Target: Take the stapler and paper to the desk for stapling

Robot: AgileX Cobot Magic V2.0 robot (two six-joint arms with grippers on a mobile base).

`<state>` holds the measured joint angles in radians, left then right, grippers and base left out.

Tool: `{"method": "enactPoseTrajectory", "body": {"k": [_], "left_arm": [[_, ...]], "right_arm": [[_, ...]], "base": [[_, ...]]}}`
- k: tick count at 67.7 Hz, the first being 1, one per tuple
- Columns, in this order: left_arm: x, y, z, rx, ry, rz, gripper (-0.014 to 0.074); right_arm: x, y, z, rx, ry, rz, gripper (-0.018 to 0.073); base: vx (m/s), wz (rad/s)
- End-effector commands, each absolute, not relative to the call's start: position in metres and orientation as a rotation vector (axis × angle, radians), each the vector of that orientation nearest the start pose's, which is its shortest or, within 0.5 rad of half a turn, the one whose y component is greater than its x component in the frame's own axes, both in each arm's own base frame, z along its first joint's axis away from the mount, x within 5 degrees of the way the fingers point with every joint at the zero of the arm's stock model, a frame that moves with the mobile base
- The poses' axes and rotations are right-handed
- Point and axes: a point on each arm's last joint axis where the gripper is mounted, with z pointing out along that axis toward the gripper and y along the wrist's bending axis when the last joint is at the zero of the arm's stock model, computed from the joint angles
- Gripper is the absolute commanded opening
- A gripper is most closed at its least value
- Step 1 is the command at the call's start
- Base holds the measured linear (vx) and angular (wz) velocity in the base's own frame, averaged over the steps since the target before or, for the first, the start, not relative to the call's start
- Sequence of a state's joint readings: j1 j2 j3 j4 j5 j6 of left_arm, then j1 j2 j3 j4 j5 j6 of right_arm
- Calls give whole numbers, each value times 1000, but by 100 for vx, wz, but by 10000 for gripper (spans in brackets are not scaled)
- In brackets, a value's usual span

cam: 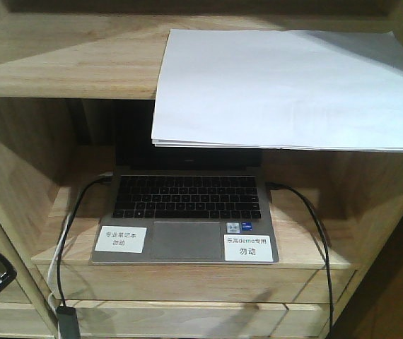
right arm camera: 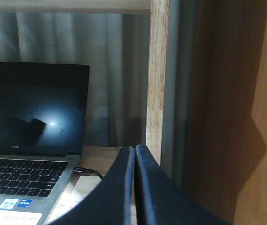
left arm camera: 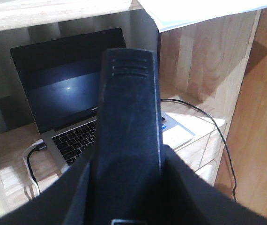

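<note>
Paper (cam: 286, 85) lies flat on the upper shelf (cam: 60, 63), front edge overhanging the laptop (cam: 187, 205), long axis across; it sits above both hands; right hand (right arm camera: 134, 187), fingers pressed together, is empty; left hand (left arm camera: 129, 171) grips what appears to be the stapler (left arm camera: 129, 103).

White paper on pale wood, dark laptop below.
The paper (cam: 286, 88) is plain white; the shelf unit (cam: 60, 56) is light wood with jointed plank grain. The laptop (cam: 185, 212) has a silver-grey body, black keys and a dark screen, white stickers (cam: 120, 239) with black print, a small blue badge (cam: 246, 227) and a black cable (cam: 324, 254). The stapler (left arm camera: 129, 122) is matt black.
</note>
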<state>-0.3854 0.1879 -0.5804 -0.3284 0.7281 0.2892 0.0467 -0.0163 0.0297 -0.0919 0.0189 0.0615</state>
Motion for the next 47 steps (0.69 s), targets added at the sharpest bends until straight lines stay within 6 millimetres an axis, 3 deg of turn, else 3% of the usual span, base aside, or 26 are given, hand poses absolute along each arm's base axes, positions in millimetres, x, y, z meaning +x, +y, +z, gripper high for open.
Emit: {"method": "enactPoseTrajectory", "body": {"k": [1,9,24,36,47], "left_arm": [[21,-28,349,462,1605,-474,-6],[21,-28,349,462,1605,-474,-6],[21,-28,349,462,1605,-474,-6],[21,-28,349,462,1605,-474,-6],[21,-28,349,462,1605,-474,-6]], "right_arm": [[55,3,208,-69,1444,1,-10],[55,3,208,4,1445,91,-10],[56,4,207,465,1407,615,-10],[56,2,202,760,1377,876,-8],[55,6,208,705,1343,945,60]], "base": [[0,0],[0,0],[0,0],[0,0],[0,0]]}}
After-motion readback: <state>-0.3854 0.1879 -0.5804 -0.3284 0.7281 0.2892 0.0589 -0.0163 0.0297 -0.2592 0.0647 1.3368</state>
